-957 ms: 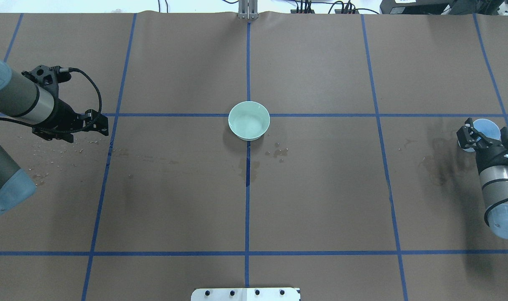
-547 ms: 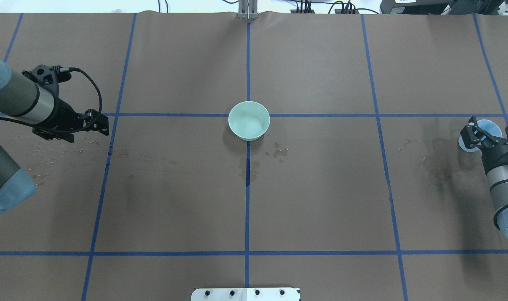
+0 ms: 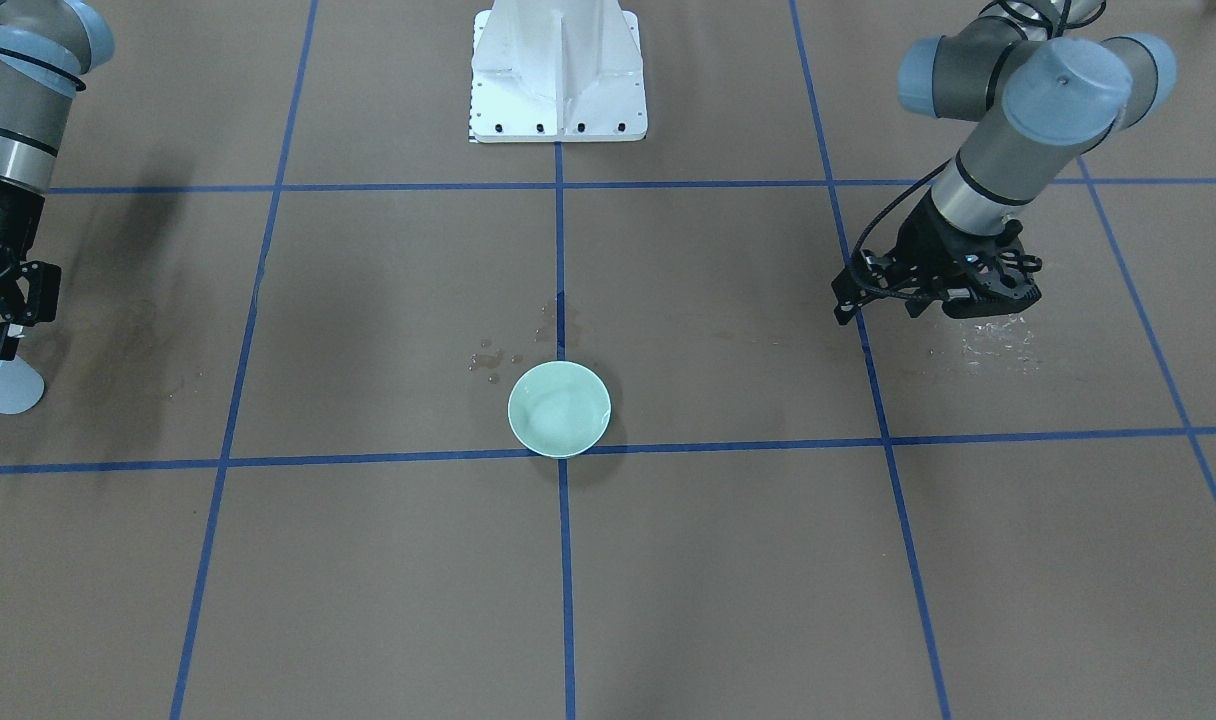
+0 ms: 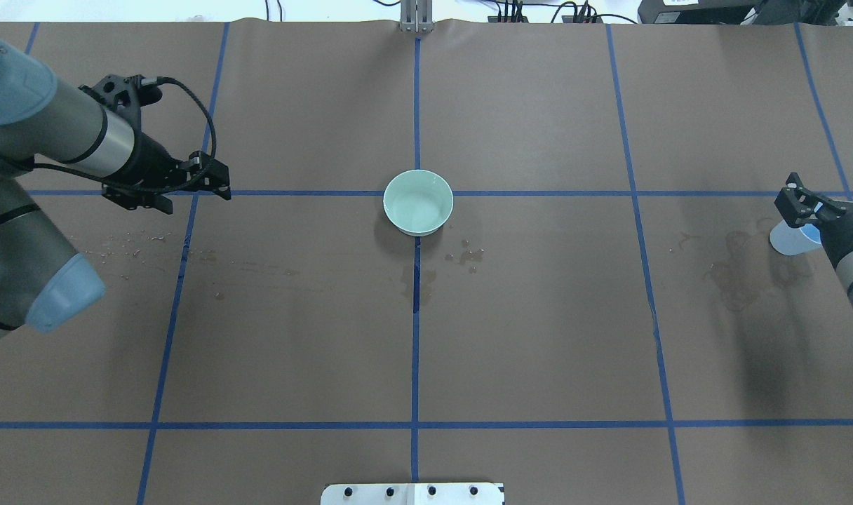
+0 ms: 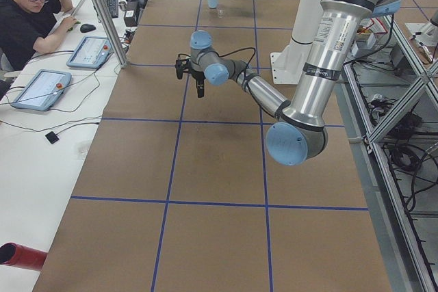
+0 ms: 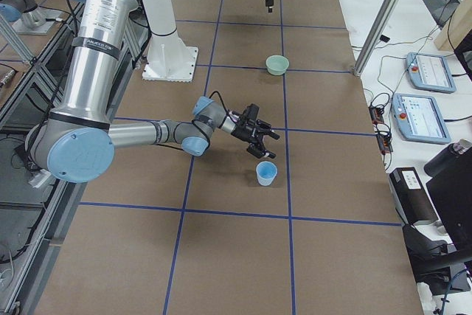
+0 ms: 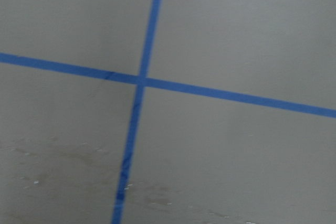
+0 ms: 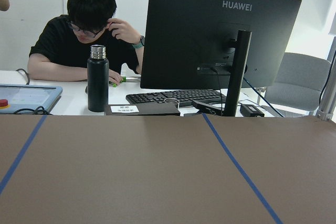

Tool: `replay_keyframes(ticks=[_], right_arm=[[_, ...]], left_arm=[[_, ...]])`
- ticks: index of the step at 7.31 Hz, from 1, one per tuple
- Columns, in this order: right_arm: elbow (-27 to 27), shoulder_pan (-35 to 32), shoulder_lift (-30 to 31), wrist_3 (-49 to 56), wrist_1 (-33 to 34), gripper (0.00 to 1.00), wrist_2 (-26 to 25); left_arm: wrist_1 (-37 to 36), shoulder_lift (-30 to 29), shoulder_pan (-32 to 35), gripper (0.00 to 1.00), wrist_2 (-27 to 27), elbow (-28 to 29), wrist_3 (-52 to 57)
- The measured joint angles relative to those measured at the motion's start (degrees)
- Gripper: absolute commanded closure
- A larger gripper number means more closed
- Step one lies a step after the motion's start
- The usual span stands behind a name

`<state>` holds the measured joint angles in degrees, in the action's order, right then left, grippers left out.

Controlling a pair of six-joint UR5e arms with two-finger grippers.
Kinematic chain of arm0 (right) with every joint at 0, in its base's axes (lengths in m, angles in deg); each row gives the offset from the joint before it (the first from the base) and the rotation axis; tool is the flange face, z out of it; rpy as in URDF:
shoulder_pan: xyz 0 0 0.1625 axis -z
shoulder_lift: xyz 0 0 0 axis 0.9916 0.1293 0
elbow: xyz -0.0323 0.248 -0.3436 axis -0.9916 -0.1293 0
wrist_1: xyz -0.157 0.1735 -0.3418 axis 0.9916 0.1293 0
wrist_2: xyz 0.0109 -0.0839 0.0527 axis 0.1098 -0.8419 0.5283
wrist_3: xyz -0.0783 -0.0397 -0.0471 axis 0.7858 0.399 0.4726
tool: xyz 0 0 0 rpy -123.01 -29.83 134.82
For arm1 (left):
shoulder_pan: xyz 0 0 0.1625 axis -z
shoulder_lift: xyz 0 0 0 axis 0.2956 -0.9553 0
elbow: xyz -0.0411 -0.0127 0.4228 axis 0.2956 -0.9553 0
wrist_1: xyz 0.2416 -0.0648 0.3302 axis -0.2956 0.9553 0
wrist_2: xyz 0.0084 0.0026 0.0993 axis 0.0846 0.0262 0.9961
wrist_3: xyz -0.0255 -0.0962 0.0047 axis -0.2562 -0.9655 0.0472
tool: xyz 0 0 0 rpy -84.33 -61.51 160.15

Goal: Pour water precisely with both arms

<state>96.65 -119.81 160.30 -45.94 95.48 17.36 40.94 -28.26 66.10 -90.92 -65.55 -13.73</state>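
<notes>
A mint-green bowl [image 4: 418,202] [image 3: 559,408] stands at the table's centre. The water shows only as a faint sheen inside it and as droplets on the paper [image 4: 468,256]. A light blue cup [image 4: 790,240] [image 6: 266,173] stands upright at the far right. My right gripper [image 4: 823,203] [image 6: 259,145] is open and empty, hovering just above and behind the cup, apart from it. My left gripper [image 4: 223,189] [image 3: 841,305] hangs over a tape crossing left of the bowl. Its jaws are open and it holds nothing.
Brown paper with a blue tape grid [image 4: 416,424] covers the table. Dried stains [image 4: 735,273] lie near the cup and droplets [image 4: 118,245] on the left. The white pedestal [image 3: 558,70] is at the robot's side. An operator [image 5: 27,5] and tablets sit beyond the far edge.
My right gripper has lifted and drawn back off the cup, which stays standing. My left arm has swung forward and toward the centre, away from the droplets.
</notes>
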Motion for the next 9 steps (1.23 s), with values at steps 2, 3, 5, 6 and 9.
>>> replay_keyframes(ticks=[2, 3, 5, 6, 9], right_arm=[[0.59, -10.50, -1.93, 8.21, 1.57, 0.00, 14.49], [0.76, -15.47, -4.14, 10.26, 4.66, 0.00, 21.94], [0.96, -25.25, -8.17, 16.52, 10.99, 0.00, 35.97], [0.97, -30.56, -10.50, 19.82, 15.02, 0.00, 44.22], [0.91, -43.03, -17.79, 34.89, 33.25, 0.00, 62.51]], left_arm=[[-2.80, -11.29, -2.21, 0.00, -0.89, 5.67, -7.62], [-2.90, -16.25, -3.12, 0.00, -0.82, 10.08, -9.89], [0.23, -22.66, -5.40, 0.00, 0.93, 19.31, -11.42], [3.67, -23.57, -6.69, 0.00, 2.42, 23.52, -11.29], [9.94, -24.00, -9.77, 0.00, 3.58, 30.01, -10.84]])
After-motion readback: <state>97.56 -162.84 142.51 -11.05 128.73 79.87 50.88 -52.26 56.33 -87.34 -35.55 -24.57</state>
